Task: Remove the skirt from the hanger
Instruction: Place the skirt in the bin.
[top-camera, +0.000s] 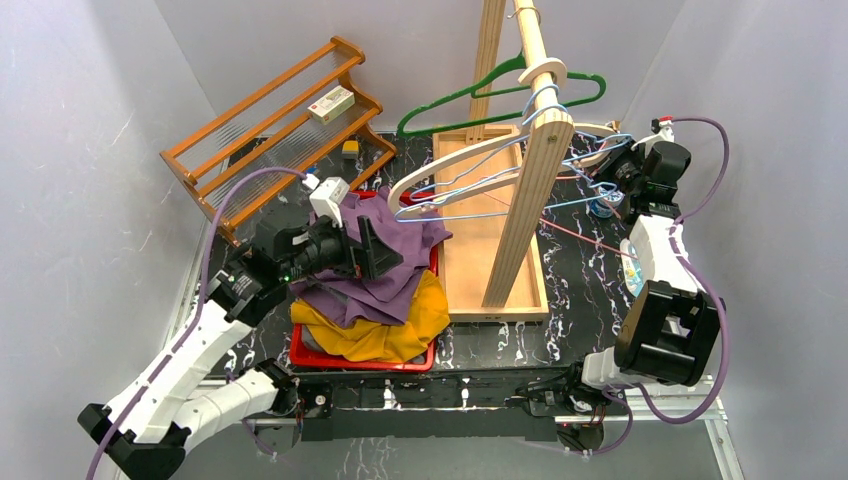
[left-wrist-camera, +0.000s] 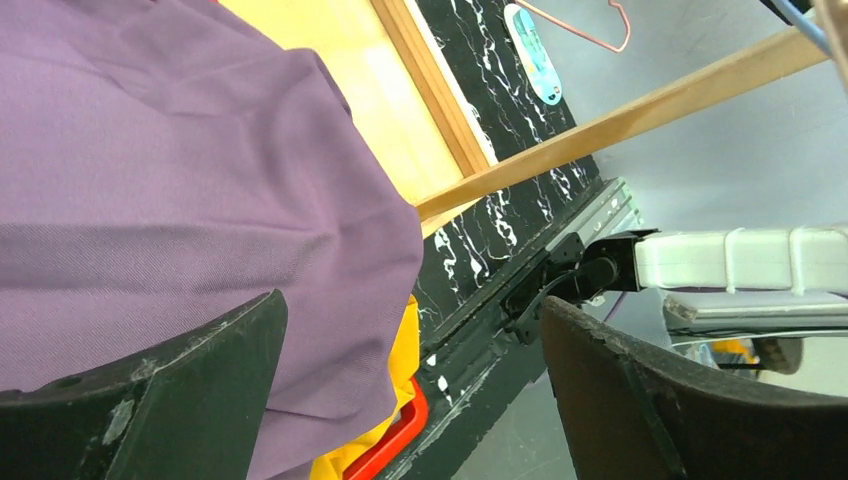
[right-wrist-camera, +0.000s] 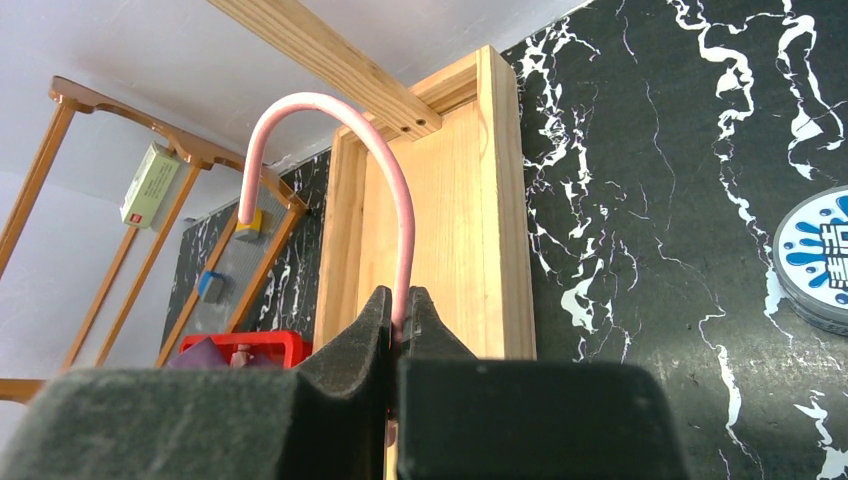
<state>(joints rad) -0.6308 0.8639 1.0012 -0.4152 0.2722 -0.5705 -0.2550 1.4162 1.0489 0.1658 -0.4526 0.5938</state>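
At left, the left gripper is held spread wide just above the purple skirt, which is heaped on a yellow garment in the red bin. A straight lift clear is advised, so that no fold is snagged. At right, the pink hanger is pinched at its hook by the right gripper.
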